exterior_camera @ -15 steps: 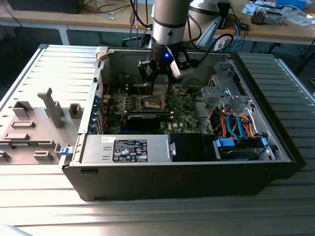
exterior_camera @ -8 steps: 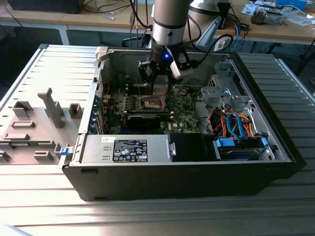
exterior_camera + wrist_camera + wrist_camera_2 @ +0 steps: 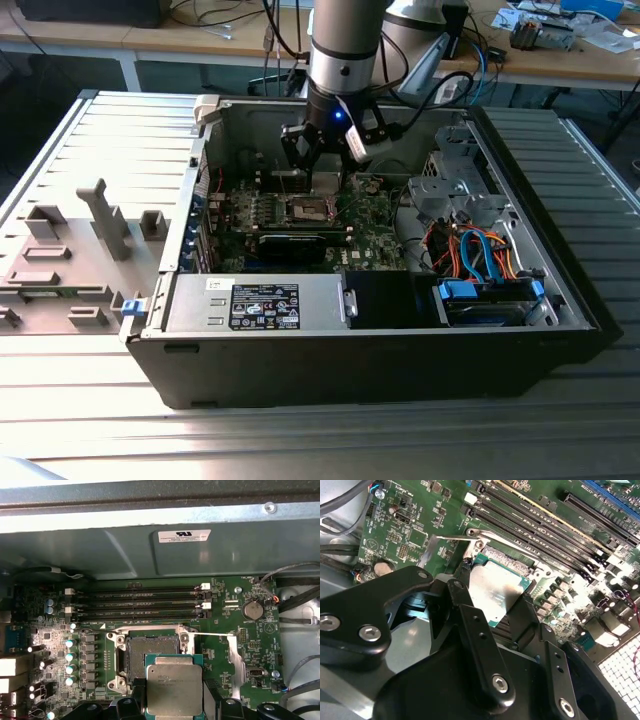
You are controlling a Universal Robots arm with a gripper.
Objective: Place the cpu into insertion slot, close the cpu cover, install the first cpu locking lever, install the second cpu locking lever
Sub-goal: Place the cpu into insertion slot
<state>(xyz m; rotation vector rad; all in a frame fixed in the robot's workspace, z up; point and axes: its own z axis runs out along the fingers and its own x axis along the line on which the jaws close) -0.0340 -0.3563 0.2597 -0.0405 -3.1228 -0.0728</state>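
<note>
One flat, square, silver-grey cpu (image 3: 174, 689)

No lettering can be made out with certainty. A white label (image 3: 184, 535) with a dark mark and fine print is seen on the case wall (image 3: 100, 555), beyond the memory slots (image 3: 145, 602) from the insertion slot (image 3: 150, 652). Faint lines of print are carried on the metal face of the cpu (image 3: 174, 690), close by the insertion slot. Small white markings are printed over the green circuit board (image 3: 225, 645) around the insertion slot, some beside the coin battery (image 3: 252, 610). In the exterior view, a black label (image 3: 264, 306) with white print and a small white label (image 3: 222, 284) are borne by the silver box (image 3: 190, 310), well apart from the insertion slot.
</note>
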